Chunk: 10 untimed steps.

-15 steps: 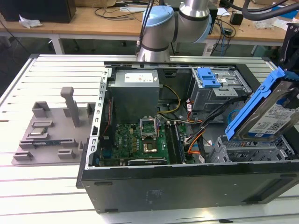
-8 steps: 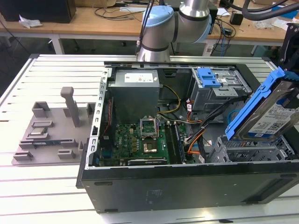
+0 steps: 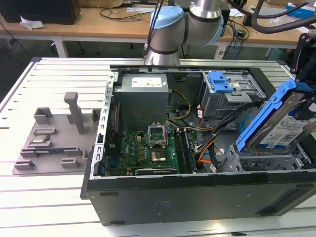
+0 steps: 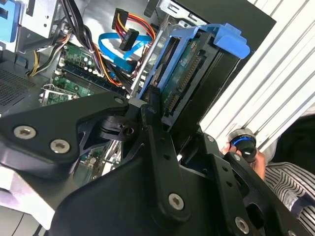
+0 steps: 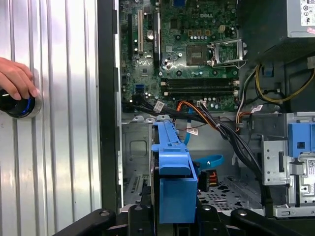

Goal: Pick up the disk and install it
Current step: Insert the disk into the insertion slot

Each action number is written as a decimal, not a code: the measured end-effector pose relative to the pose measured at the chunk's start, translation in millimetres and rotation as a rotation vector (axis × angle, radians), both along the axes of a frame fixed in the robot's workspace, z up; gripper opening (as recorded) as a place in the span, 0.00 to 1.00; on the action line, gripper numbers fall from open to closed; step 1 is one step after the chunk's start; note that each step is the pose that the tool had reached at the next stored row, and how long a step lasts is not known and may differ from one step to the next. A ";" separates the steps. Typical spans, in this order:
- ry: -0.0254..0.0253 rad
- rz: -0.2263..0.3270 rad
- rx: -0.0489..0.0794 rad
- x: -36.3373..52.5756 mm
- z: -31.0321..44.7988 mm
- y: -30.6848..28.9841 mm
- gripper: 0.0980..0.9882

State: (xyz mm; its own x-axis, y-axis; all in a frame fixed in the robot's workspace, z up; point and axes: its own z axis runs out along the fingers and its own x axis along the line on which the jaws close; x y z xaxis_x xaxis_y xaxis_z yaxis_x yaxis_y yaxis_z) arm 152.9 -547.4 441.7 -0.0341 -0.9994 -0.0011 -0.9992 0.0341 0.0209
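Disk point(image 3: 282, 122) aslant over open drive cage point(image 3: 269, 160)

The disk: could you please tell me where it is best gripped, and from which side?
Probably its raised end, from above. The disk is a thin slab tilted over the drive cage, lower end pointing in, so the upper end is the free one; the gripper straddles it there.

disk point(image 3: 281, 121) | silver, white-blue label, blue rail frame | steeply tilted, raised | over case point(image 3: 197, 197), exterior view's right
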 end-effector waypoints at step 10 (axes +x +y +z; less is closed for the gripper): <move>0.0000 0.000 0.000 1.2 -27.7 0.2 0.30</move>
